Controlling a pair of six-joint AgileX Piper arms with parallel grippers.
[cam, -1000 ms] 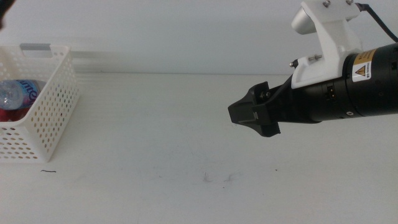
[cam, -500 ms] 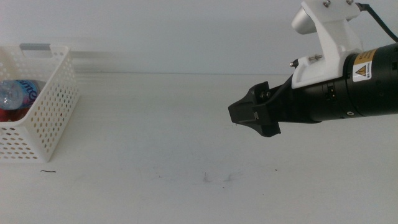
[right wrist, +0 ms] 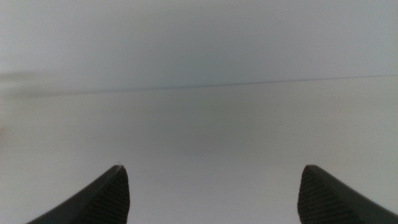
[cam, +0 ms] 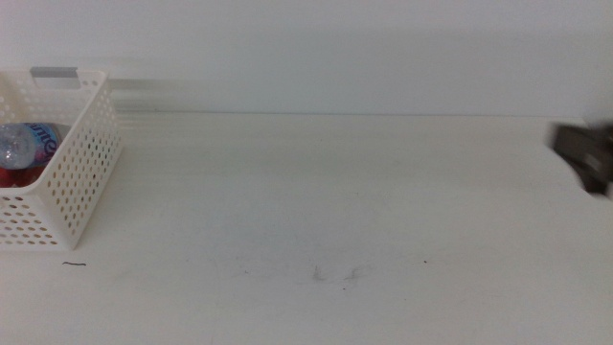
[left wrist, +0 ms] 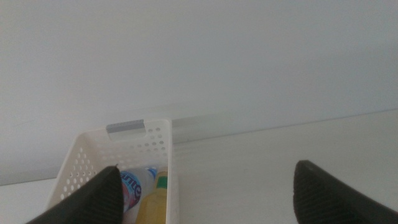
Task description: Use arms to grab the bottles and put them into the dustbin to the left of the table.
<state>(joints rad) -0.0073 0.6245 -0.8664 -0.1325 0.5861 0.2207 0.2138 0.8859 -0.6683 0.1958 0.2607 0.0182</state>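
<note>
The white perforated dustbin (cam: 81, 144) stands at the table's far left. The clear water bottle with the blue label (cam: 21, 144) and the red can (cam: 11, 177) lie inside it. The left wrist view shows the dustbin (left wrist: 140, 140) from the front, with the water bottle (left wrist: 130, 186) and the yellow bottle (left wrist: 155, 202) in it. My left gripper (left wrist: 208, 199) is open and empty, back from the dustbin and outside the middle view. My right gripper (cam: 575, 153) is a dark blur at the right edge. In its wrist view it (right wrist: 211, 196) is open and empty over bare table.
The white table (cam: 316, 192) carries only faint dark scuff marks (cam: 335, 274) near the front middle and a short dark mark (cam: 74, 264) in front of the dustbin. A plain white wall runs behind.
My right arm has pulled back fast to the right, from mid-table to the picture's right edge. The dustbin and its bottles have not moved.
</note>
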